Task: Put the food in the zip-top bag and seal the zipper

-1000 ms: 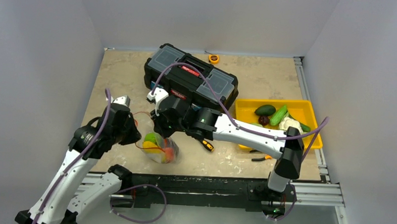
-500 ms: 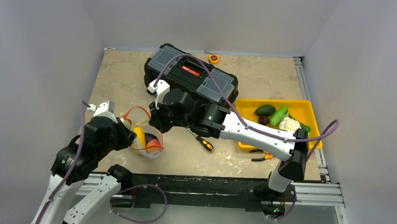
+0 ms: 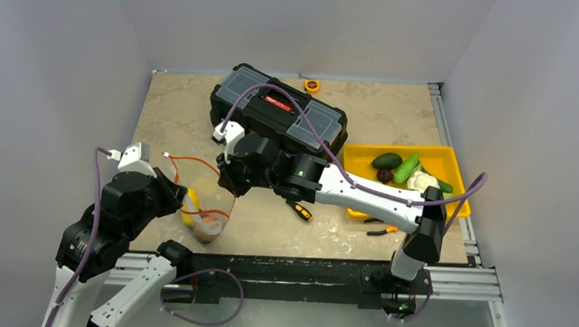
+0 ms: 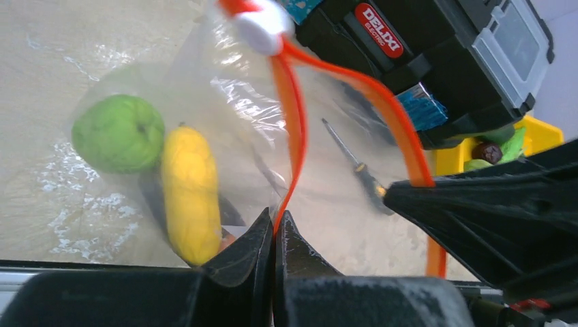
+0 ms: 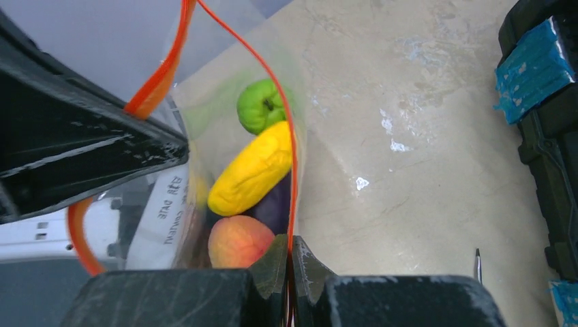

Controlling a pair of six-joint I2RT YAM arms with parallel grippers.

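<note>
The clear zip-top bag (image 3: pixel 209 208) hangs between both grippers at the table's front left, its mouth open. In it I see a green fruit (image 5: pixel 261 105), a yellow piece (image 5: pixel 251 167), a purple eggplant (image 5: pixel 277 208) and a peach-red piece (image 5: pixel 240 242). My left gripper (image 4: pixel 275 219) is shut on the orange-red zipper (image 4: pixel 293 116) at one side. My right gripper (image 5: pixel 290 246) is shut on the zipper's other side (image 5: pixel 292 157). The white slider (image 4: pixel 260 22) sits at the strip's far end.
A black toolbox (image 3: pixel 277 119) stands behind the bag. A yellow tray (image 3: pixel 359 158) at the right holds more vegetables, avocado (image 3: pixel 386 160), cucumber (image 3: pixel 406 168), cauliflower (image 3: pixel 422 180). A screwdriver (image 3: pixel 298 208) and orange-handled pliers (image 3: pixel 379 228) lie on the table. An orange tape measure (image 3: pixel 312 85) is at the back.
Both grippers lifted the bag higher. The left arm drew back and left, and the bag's mouth stretched wider.
</note>
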